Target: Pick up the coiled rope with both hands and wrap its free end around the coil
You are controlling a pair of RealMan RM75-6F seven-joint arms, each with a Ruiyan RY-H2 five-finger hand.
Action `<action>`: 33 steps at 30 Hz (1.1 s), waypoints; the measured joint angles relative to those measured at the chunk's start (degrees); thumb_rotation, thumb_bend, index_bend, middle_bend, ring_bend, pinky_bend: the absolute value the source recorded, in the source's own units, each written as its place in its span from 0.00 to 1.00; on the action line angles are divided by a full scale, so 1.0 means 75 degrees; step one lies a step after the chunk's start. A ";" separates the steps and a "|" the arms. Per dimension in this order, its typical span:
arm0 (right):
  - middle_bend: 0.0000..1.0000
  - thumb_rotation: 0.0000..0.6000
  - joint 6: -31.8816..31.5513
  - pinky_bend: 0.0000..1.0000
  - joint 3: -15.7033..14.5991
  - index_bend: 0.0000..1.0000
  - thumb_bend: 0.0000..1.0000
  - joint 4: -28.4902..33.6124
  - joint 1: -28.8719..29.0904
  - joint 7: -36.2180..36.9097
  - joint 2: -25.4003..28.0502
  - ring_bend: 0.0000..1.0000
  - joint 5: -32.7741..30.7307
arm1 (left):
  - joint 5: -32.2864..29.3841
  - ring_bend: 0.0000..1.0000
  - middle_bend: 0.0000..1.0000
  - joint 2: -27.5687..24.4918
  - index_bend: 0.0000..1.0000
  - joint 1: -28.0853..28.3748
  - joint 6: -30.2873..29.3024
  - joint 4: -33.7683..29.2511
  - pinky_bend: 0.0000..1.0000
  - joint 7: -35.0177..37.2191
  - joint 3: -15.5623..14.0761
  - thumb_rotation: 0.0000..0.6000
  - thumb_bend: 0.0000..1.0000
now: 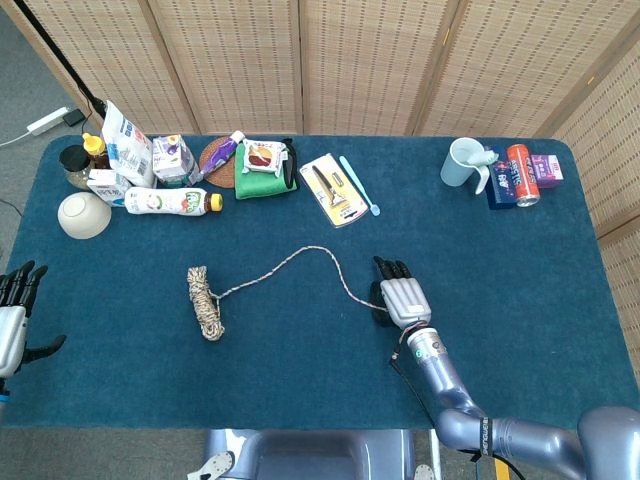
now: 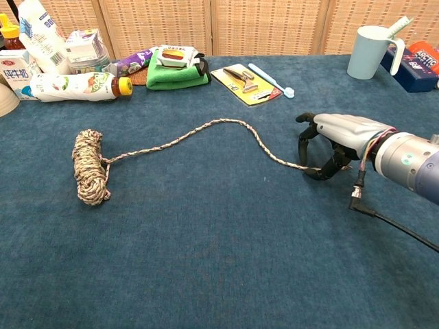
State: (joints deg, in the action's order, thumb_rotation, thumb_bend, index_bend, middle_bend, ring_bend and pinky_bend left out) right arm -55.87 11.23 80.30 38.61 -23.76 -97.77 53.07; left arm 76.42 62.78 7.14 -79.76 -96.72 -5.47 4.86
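While the coil (image 2: 90, 167) lies well apart, right hand (image 2: 333, 140) over the rope's free end (image 2: 302, 166)

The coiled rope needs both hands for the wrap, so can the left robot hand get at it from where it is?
Probably yes: bare table lies between the left robot hand and the coiled rope.
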 measured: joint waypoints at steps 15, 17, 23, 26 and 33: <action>0.00 1.00 -0.0006 0.00 -0.0059 0.55 0.43 -0.0134 0.0030 -0.0060 -0.0069 0.00 -0.0019 | -0.0007 0.00 0.00 0.0015 0.00 0.0011 0.0006 0.0004 0.00 -0.0024 -0.0015 1.00 0.15; 0.00 1.00 -0.0021 0.00 -0.0054 0.56 0.43 -0.0136 0.0024 -0.0024 -0.0069 0.00 0.0005 | -0.0012 0.00 0.00 0.0015 0.00 0.0014 0.0007 0.0008 0.00 -0.0035 -0.0014 1.00 0.15; 0.00 1.00 -0.0057 0.00 -0.0067 0.58 0.44 -0.0143 -0.0002 0.0012 -0.0060 0.00 0.0049 | -0.0011 0.00 0.00 0.0032 0.00 0.0025 0.0015 0.0018 0.00 -0.0071 -0.0022 1.00 0.15; 0.00 1.00 -0.0079 0.00 -0.0071 0.58 0.44 -0.0118 -0.0017 0.0040 -0.0043 0.00 0.0089 | -0.0011 0.00 0.00 0.0046 0.00 0.0028 0.0013 0.0023 0.00 -0.0099 -0.0025 1.00 0.15; 0.00 1.00 -0.0124 0.00 -0.0088 0.59 0.45 -0.0067 -0.0065 0.0107 0.0022 0.00 0.0170 | -0.0014 0.00 0.00 0.0073 0.00 0.0046 0.0039 0.0029 0.00 -0.0141 -0.0038 1.00 0.15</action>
State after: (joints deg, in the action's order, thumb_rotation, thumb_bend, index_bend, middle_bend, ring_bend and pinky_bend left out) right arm -56.80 10.57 79.80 38.12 -22.95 -97.60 54.34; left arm 76.32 63.33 7.49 -79.46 -96.50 -6.54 4.58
